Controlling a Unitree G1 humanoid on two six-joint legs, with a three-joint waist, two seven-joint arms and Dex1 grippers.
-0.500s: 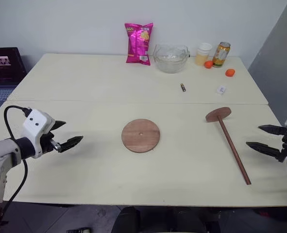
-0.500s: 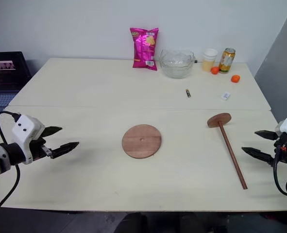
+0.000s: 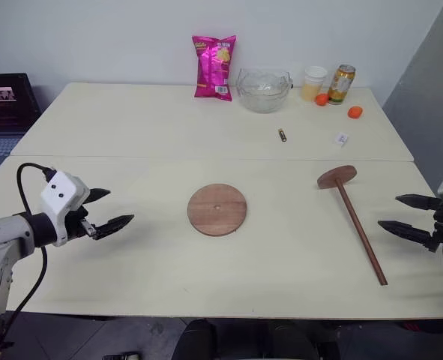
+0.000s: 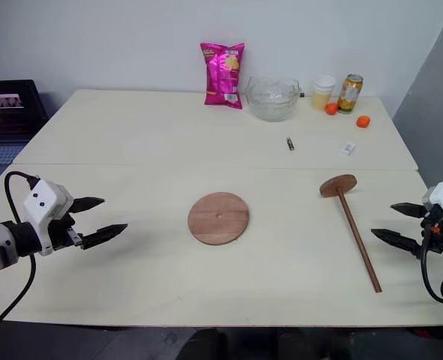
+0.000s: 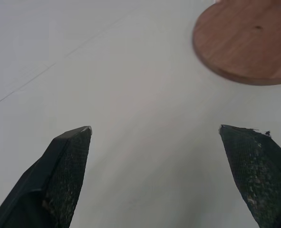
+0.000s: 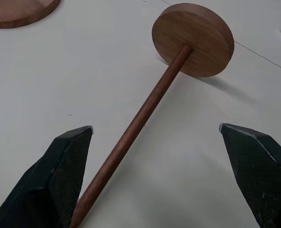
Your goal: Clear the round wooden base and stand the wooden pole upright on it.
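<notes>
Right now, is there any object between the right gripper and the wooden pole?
Nothing visible. The right gripper is open beside the wooden pole, which lies flat; only bare table separates the pole from the round wooden base.

The round wooden base is chopped off by the frame edge in the left wrist view, and just a sliver is caught in the right wrist view. The wooden pole is cut off at its lower end there. The tiny white thing on the desk can't be made out.
</notes>
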